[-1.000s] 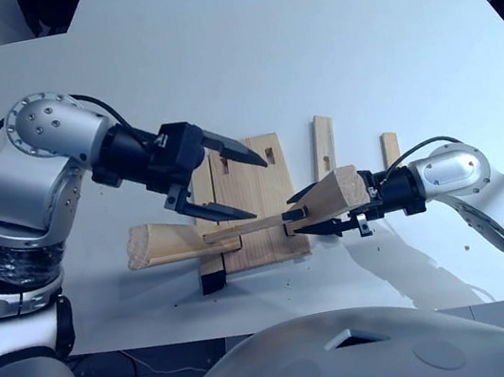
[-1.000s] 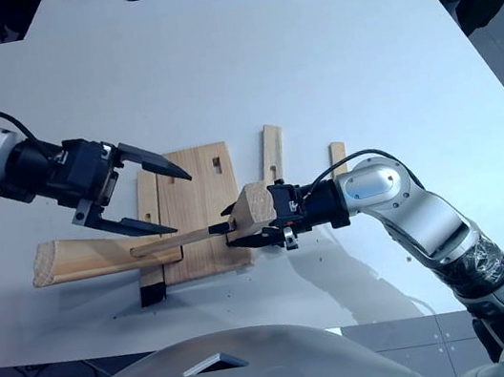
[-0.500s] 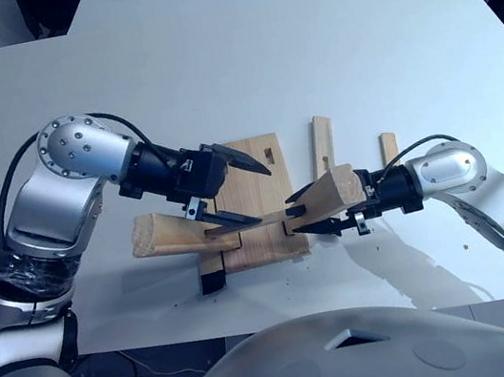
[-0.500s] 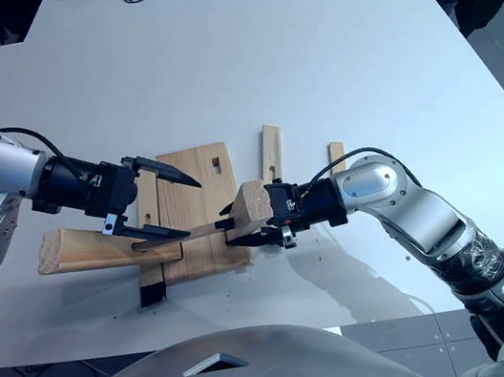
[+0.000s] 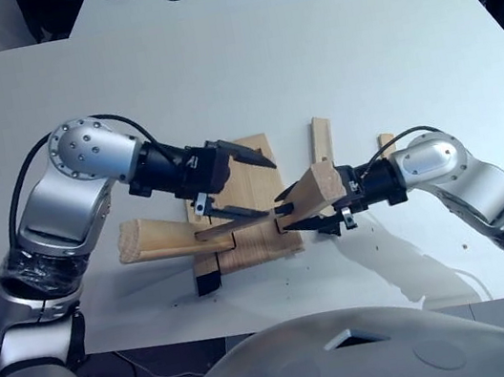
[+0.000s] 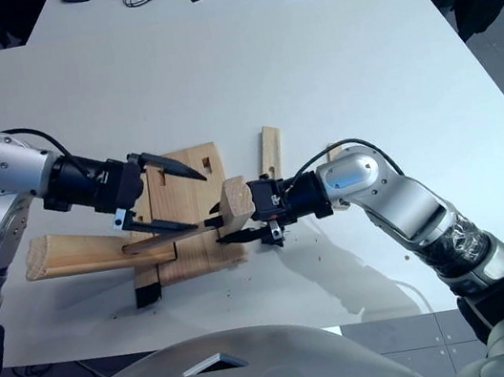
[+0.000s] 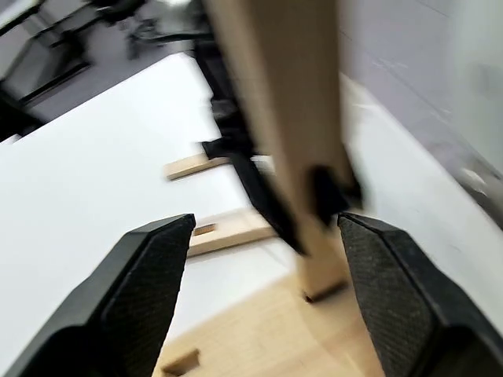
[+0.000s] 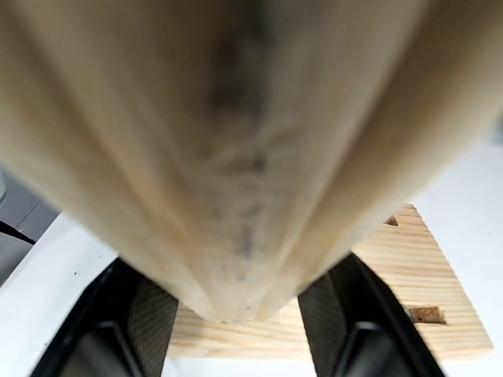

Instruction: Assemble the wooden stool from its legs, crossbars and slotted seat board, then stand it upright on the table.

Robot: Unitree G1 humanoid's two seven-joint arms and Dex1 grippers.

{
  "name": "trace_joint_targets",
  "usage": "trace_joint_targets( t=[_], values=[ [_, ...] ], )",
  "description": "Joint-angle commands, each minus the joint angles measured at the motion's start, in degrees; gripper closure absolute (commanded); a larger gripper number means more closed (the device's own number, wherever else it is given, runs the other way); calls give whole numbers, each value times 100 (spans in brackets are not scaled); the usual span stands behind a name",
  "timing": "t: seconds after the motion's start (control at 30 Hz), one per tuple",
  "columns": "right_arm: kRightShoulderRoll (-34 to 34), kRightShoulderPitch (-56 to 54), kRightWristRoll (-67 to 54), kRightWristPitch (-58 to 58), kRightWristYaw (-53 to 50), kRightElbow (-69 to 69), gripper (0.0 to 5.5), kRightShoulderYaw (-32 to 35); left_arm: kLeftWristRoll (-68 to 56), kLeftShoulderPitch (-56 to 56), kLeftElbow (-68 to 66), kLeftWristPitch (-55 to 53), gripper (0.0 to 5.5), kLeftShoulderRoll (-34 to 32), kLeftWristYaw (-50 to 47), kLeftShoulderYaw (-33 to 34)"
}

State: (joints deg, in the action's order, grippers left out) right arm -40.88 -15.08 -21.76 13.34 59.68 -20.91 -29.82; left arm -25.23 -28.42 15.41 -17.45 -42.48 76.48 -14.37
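Stool seemingly about half built: right gripper (image 5: 287,212) is clamping a chunky pale wooden leg (image 5: 320,187) at the flat slotted wooden seat board's (image 5: 259,243) 3 o'clock, left gripper (image 5: 269,188) is gaping wide beside a thin wooden crossbar (image 5: 239,226).

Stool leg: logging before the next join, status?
Left gripper open, by crossbar. Right gripper shut on leg, above seat board. Two loose bars beside board, apart.

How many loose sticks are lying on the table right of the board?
2. The near stick lies just right of the board; the far stick lies farther right, partly hidden. More may be out of sight.
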Motion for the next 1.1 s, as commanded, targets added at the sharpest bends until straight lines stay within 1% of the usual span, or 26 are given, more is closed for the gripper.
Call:
trace_joint_targets(
  t=[0.03, 0.1, 0.2, 0.27, 0.37, 0.47, 0.67, 0.8, 0.93, 1.1],
  values=[
    [-447, 468, 1292, 595, -35, 1121, 351, -754, -694, -1426, -869, -999, 211, 627, -952, 850],
    [-518, 509, 1202, 608, 34, 1217, 351, -724, -677, -1838, -1405, -1023, 211, 731, -1228, 1098],
    [-700, 552, 1141, 584, 84, 1288, 351, -593, -78, -2020, -2245, -377, 211, 672, -1413, 1109],
    [-916, 628, 1102, 524, 134, 1283, 351, -451, 361, -1809, -2529, 215, 211, 564, -1412, 996],
    [-1248, 802, 985, 536, 164, 1163, 351, -157, 1098, -1191, -2733, 1306, 211, 372, -1440, 789],
    [-1478, 957, 896, 531, 167, 1069, 351, 38, 1464, -704, -2796, 1941, 211, 296, -1497, 817],
    [-1691, 1169, 773, 486, 82, 1142, 351, 315, 1738, -199, -2871, 2179, 211, 276, -1898, 1113],
    [-1662, 1228, 668, 569, -22, 1092, 351, 470, 1660, 545, -2254, 1857, 211, 295, -2212, 1321],
    [-1512, 1118, 665, 577, -122, 1231, 351, 419, 1712, 1054, -2003, 1829, 211, 470, -2430, 1279],
    [-1167, 802, 529, 802, -203, 1411, 351, 354, 1757, 1224, -2037, 1767, 211, 570, -2664, 1306]
  ],
)
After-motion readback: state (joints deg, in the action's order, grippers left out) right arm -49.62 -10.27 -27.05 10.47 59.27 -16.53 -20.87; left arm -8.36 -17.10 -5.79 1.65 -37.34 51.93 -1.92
